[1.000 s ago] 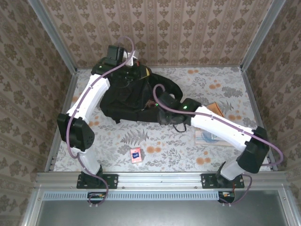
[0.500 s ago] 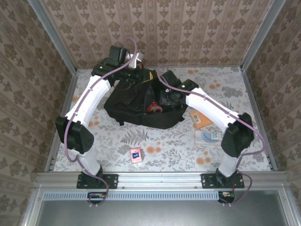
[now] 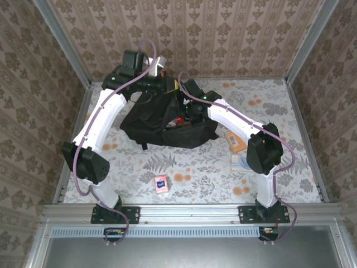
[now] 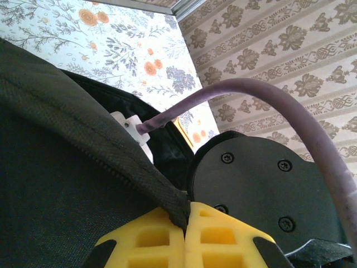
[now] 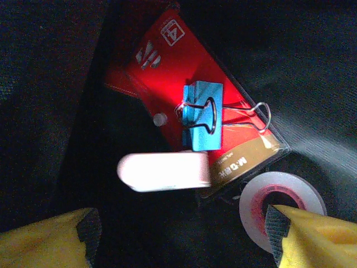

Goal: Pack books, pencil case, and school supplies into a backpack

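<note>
The black backpack [image 3: 162, 120] lies at the back of the table with its mouth held up. My left gripper [image 4: 185, 215] is shut on the backpack's rim [image 4: 111, 151]. My right gripper [image 5: 181, 240] hangs open inside the mouth [image 3: 187, 113]. Below it lie school supplies: a blue binder clip [image 5: 202, 114] on a red flat pack [image 5: 162, 67], a pink-white eraser [image 5: 164, 172] free of the fingers, and a tape roll [image 5: 256, 215] by the right fingertip [image 5: 312, 240]. An orange book [image 3: 235, 141] and a pale book [image 3: 241, 163] lie right of the backpack. The pencil case is out of view.
A pink card with a blue square [image 3: 161, 183] lies on the floral table [image 3: 206, 178] near the front. Patterned walls close in the back and both sides. My right arm's dark link [image 4: 262, 178] sits close to the left gripper.
My right arm swung from the backpack's front up over its mouth and its jaws opened; the eraser now lies loose inside. The left gripper raised the rim a little, still shut on it.
</note>
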You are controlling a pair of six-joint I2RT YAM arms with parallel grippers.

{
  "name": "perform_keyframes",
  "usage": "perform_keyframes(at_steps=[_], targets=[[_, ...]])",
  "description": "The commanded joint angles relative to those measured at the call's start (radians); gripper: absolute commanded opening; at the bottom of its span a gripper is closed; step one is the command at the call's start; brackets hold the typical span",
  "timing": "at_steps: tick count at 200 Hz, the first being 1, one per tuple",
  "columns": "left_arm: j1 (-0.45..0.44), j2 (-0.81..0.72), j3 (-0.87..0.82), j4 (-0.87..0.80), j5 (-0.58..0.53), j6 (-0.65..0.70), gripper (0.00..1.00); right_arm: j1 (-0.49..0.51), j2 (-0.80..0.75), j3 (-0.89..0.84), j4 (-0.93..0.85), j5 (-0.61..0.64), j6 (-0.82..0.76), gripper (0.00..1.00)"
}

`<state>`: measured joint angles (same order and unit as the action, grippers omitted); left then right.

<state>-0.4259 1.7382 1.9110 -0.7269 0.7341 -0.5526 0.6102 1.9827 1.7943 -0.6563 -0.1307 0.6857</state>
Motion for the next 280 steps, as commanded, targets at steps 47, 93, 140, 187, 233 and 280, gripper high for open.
perform_keyframes(at_steps=[47, 93, 140, 187, 233, 280], targets=[[0.02, -0.052, 0.033, 0.054, 0.069, 0.0, 0.0, 0.003, -0.132, -0.072, 0.023, 0.075, -0.077, 0.8], [0.027, 0.009, 0.029, 0.066, 0.043, 0.0, 0.0, 0.044, -0.379, -0.277, 0.094, 0.148, -0.202, 0.84], [0.032, 0.06, 0.02, 0.075, -0.005, 0.017, 0.0, 0.263, -0.523, -0.439, 0.029, 0.304, -0.302, 0.86], [0.042, 0.054, -0.089, 0.138, -0.014, 0.019, 0.0, 0.52, -0.419, -0.455, -0.12, 0.313, -0.192, 0.94], [0.041, 0.037, -0.157, 0.164, -0.038, 0.037, 0.0, 0.63, -0.203, -0.303, -0.204, 0.28, -0.13, 1.0], [0.041, 0.012, -0.195, 0.178, -0.04, 0.048, 0.0, 0.654, 0.037, -0.083, -0.339, 0.298, -0.153, 1.0]])
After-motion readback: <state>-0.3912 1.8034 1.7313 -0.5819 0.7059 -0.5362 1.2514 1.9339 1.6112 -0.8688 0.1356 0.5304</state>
